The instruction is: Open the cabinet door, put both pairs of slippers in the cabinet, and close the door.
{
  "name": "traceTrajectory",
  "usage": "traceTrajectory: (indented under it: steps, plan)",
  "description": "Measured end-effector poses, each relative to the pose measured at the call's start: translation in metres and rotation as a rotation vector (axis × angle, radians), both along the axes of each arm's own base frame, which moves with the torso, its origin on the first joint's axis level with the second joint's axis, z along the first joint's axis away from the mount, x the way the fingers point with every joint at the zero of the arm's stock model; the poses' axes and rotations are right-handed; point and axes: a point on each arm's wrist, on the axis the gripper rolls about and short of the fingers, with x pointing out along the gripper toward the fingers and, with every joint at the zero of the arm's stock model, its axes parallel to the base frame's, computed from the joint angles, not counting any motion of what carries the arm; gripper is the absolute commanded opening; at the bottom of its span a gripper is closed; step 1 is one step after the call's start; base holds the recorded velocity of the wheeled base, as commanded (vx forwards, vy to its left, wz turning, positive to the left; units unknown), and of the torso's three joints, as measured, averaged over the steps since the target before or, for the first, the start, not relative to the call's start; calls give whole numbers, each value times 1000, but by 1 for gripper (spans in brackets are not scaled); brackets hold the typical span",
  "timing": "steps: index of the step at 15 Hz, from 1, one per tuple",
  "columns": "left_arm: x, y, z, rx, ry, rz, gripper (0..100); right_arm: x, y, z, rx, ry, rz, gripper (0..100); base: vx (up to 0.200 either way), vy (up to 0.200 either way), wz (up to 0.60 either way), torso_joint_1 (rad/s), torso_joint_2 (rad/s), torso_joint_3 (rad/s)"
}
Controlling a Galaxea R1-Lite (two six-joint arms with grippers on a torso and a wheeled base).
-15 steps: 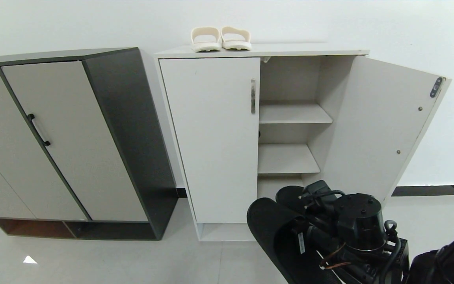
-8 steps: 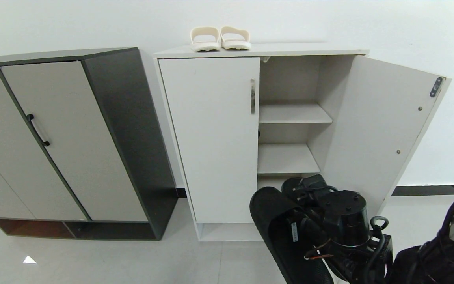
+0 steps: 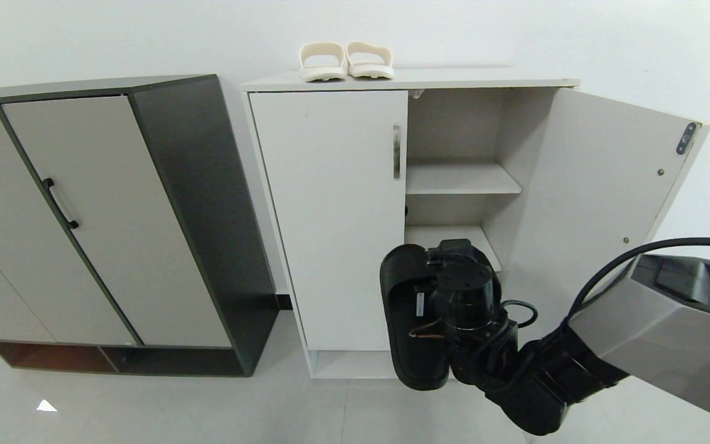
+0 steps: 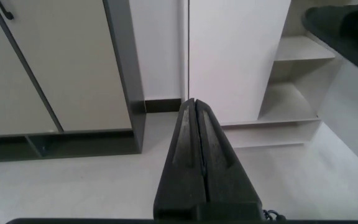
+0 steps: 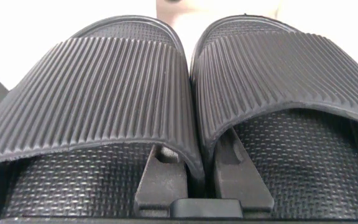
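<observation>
We see the black slippers [image 3: 409, 320] held off the floor as a pair, side by side, just in front of the open right half of the white cabinet [image 3: 410, 79], level with its lower shelves. From the head view one dark sole faces us, standing on end. The right gripper [image 5: 202, 186] is clamped on them: one of its fingers [image 5: 165, 184] lies inside each slipper under the ribbed strap, and the two pinch the slippers' adjoining inner sides together.

Behind the pair, the right door [image 3: 589, 197] stands swung wide to the right, showing an upper shelf [image 3: 460, 179] and a middle shelf [image 3: 444, 235]. The left door [image 3: 330, 216] is closed, its metal handle [image 3: 396, 151] along its right edge. On top of the cabinet, towards the left and far side, the cream slippers [image 3: 346, 60] sit side by side.

The left gripper [image 4: 195, 109] hangs low to the left, above the pale floor [image 4: 92, 186], its fingers pressed flat together with nothing between them.

Just left of the white cabinet we see a dark grey cabinet [image 3: 201, 203] with pale closed doors.
</observation>
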Motion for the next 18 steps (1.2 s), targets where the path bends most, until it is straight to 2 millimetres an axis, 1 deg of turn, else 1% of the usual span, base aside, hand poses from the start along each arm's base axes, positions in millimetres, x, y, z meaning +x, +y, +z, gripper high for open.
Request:
traceTrajectory:
  steps: [3, 7, 14, 18]
  plan:
    - [0, 0, 0, 0, 1, 0, 0, 13, 6, -10, 0, -5, -28, 0, 0, 0, 0, 0, 0, 0]
    - [0, 0, 0, -1, 1, 1, 0, 18, 5, -15, -12, -3, -65, 0, 0, 0, 0, 0, 0, 0]
    - [0, 0, 0, -13, 2, 1, 0, 46, -27, -26, -56, 17, -165, 0, 0, 0, 0, 0, 0, 0]
    - [0, 0, 0, 31, 1, 1, 0, 56, -40, -32, -65, 30, -198, 0, 0, 0, 0, 0, 0, 0]
